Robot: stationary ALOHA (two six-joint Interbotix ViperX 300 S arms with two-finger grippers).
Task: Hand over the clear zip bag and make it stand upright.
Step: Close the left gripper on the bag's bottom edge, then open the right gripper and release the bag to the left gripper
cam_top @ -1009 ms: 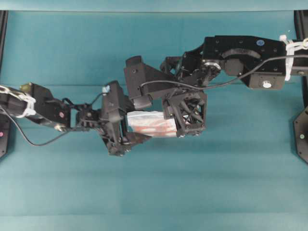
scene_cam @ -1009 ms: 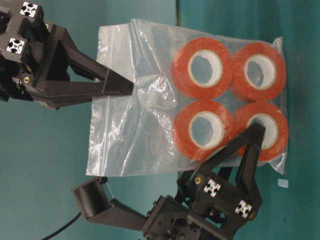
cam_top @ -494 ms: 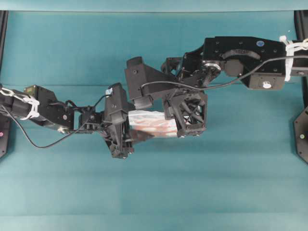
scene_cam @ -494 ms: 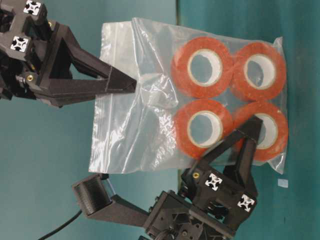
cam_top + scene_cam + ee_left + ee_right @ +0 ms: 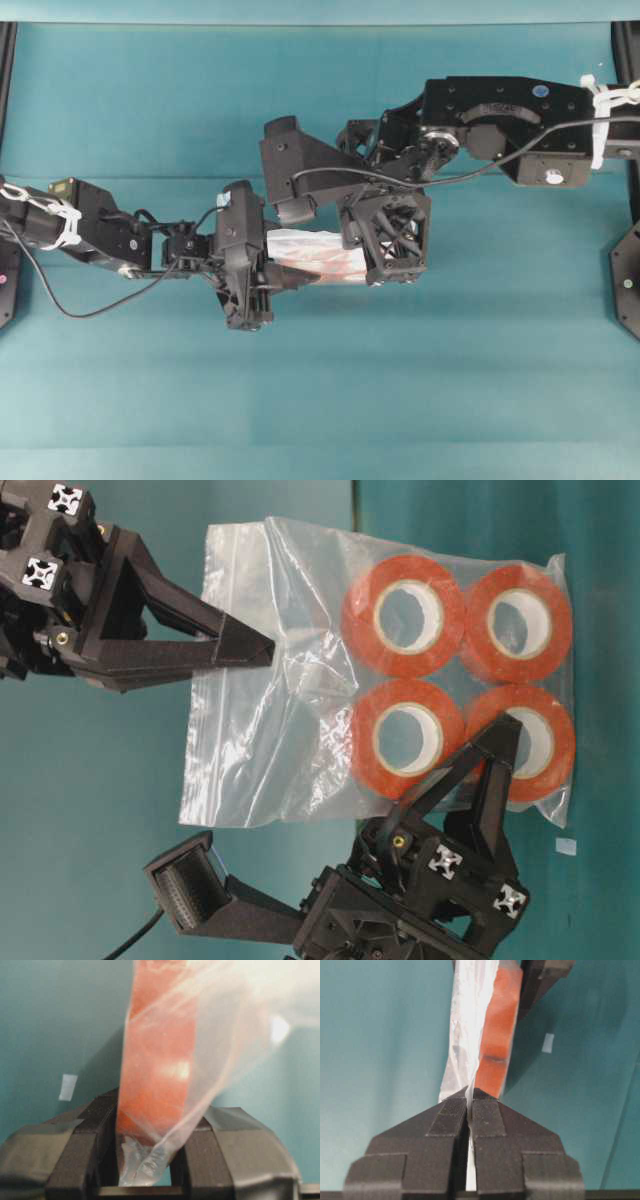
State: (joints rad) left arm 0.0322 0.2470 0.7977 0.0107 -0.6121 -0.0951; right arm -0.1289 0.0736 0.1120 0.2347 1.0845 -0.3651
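The clear zip bag (image 5: 290, 700) hangs in the air between both grippers, with its orange tape rolls (image 5: 403, 615) bunched at the low end. My right gripper (image 5: 266, 650) is shut on the empty film near the zip end (image 5: 469, 1035), pinching it thin between the pads (image 5: 487, 1115). My left gripper (image 5: 498, 742) is shut on the roll end; in its wrist view an orange roll and crumpled film (image 5: 160, 1070) sit between its fingers (image 5: 80, 1155). From overhead the bag (image 5: 315, 257) shows edge-on between the left gripper (image 5: 272, 278) and the right gripper (image 5: 372, 258).
Teal cloth (image 5: 320, 400) covers the table below the bag. A small white scrap of tape (image 5: 566, 846) lies on it, also showing in the left wrist view (image 5: 67, 1086). Black frame posts (image 5: 628, 270) stand at the table's side edges.
My left gripper has stayed on the roll end of the bag and shifted only slightly. The right gripper has kept its pinch and barely moved.
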